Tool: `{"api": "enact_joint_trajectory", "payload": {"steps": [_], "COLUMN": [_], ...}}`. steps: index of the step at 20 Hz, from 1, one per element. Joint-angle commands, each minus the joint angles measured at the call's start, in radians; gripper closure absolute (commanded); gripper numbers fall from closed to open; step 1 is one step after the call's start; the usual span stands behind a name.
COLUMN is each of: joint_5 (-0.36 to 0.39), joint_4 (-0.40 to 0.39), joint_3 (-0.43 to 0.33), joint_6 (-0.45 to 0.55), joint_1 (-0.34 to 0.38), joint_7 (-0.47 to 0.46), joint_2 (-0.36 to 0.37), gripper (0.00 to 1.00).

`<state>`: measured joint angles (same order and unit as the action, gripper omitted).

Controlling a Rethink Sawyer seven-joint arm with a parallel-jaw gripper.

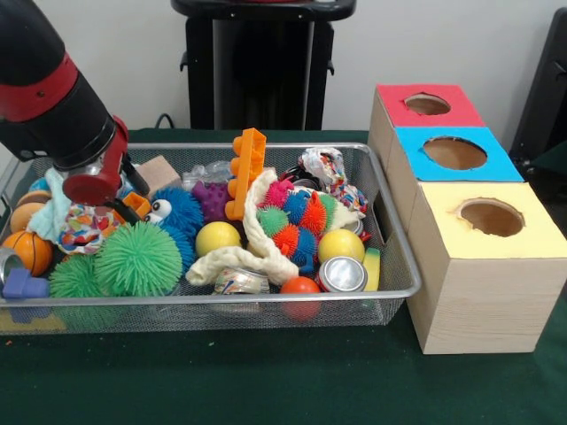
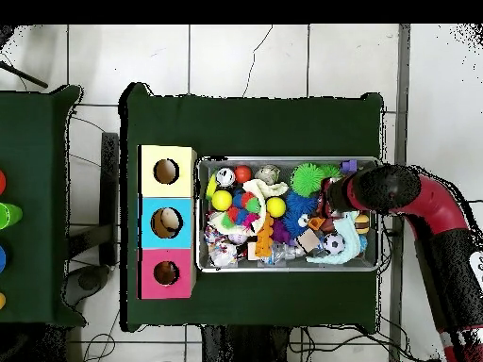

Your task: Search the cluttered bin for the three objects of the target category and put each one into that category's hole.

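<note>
Green cloth covers your table [image 1: 266,381]; the bin [image 1: 390,297] sits left of three wooden boxes [image 1: 478,292] topped red, blue and yellow. Toys crowd it: a green spiky ball [image 1: 137,258], yellow ball [image 1: 218,237], orange block [image 1: 247,170], soda can [image 1: 342,274]. Your arm [image 1: 53,97] slants down at the bin's left end; the gripper [image 1: 115,197] is open, not clenched.

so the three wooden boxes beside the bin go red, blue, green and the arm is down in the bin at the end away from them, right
Not quite. The third box has a yellow top, not green; the front view shows red, blue, then yellow. The rest holds: the arm is down in the bin at the end away from the boxes.
</note>
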<state>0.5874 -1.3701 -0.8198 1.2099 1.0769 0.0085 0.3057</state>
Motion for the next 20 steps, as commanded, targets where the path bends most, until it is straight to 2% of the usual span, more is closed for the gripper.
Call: {"api": "enact_joint_trajectory", "payload": {"steps": [1, 11, 20], "joint_5": [0.073, 0.105, 0.122], "joint_4": [0.066, 0.062, 0.087], "joint_3": [0.055, 0.046, 0.034], "joint_6": [-0.062, -0.051, -0.022], "joint_1": [0.0, 0.071, 0.101], "joint_7": [-0.081, -0.168, -0.236], "joint_2": [-0.034, -0.041, -0.072], "gripper": [0.0, 0.0, 0.0]}}
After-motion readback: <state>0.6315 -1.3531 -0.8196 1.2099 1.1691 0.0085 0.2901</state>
